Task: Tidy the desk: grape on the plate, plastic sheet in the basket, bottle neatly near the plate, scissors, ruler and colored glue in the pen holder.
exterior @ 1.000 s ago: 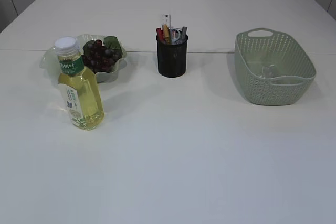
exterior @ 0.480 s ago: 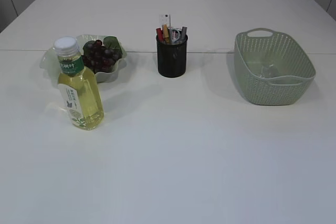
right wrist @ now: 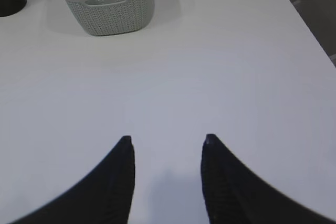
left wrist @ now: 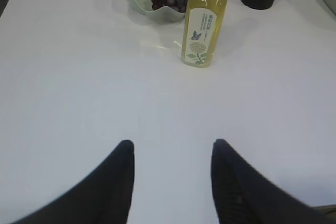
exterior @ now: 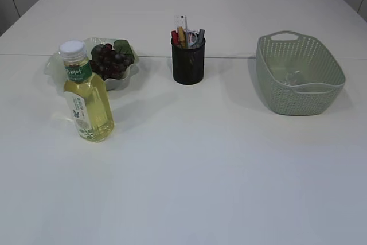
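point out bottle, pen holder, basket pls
bottle (exterior: 87, 104): exterior view, on its label.
pen holder (exterior: 188, 64): exterior view, on its black front wall.
basket (exterior: 298, 100): exterior view, on its near woven wall.

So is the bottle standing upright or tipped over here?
Upright: the bottle stands on its base on the table, white cap on top, just in front of the plate.

A wide white table (exterior: 189, 164) carries four things. On the left a bottle (exterior: 86, 97) of pale yellow liquid stands upright, just in front of a light green plate (exterior: 127, 74). A black mesh pen holder (exterior: 188, 61) stands near the middle, and a green woven basket (exterior: 298, 76) sits well apart on the right.
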Controlling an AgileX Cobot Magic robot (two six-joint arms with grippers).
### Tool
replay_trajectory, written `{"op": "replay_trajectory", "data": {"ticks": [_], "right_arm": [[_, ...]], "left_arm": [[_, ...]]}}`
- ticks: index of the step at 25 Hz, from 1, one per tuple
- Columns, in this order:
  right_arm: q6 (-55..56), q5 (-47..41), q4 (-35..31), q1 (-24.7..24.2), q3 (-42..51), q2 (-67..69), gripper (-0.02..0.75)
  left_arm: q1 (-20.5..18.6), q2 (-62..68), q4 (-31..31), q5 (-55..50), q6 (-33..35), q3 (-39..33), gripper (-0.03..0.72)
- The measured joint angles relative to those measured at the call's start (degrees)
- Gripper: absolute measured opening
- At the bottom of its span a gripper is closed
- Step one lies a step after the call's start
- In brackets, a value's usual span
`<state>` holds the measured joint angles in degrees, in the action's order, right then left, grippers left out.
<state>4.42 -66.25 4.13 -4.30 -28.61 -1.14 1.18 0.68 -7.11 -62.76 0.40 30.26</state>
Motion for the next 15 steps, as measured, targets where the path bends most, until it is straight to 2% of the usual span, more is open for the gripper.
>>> {"op": "replay_trajectory", "data": {"ticks": [6,11,15], "right_arm": [[-1.18,0.00,-0.12,-0.10,0.00,0.00,0.343],[-9.49,0.00,-4.72,-0.10,0.00,0.00,0.343],[-10.88,0.00,-5.24,-0.10,0.00,0.00,0.343]], "left_arm": [[0.00,0.00,0.00,0.00,0.00,0.00,0.330],[-0.09,0.00,1.25,0.00,0.07,0.00,0.330],[-0.09,0.00,1.62,0.00,1.13,0.00,0.330]]}}
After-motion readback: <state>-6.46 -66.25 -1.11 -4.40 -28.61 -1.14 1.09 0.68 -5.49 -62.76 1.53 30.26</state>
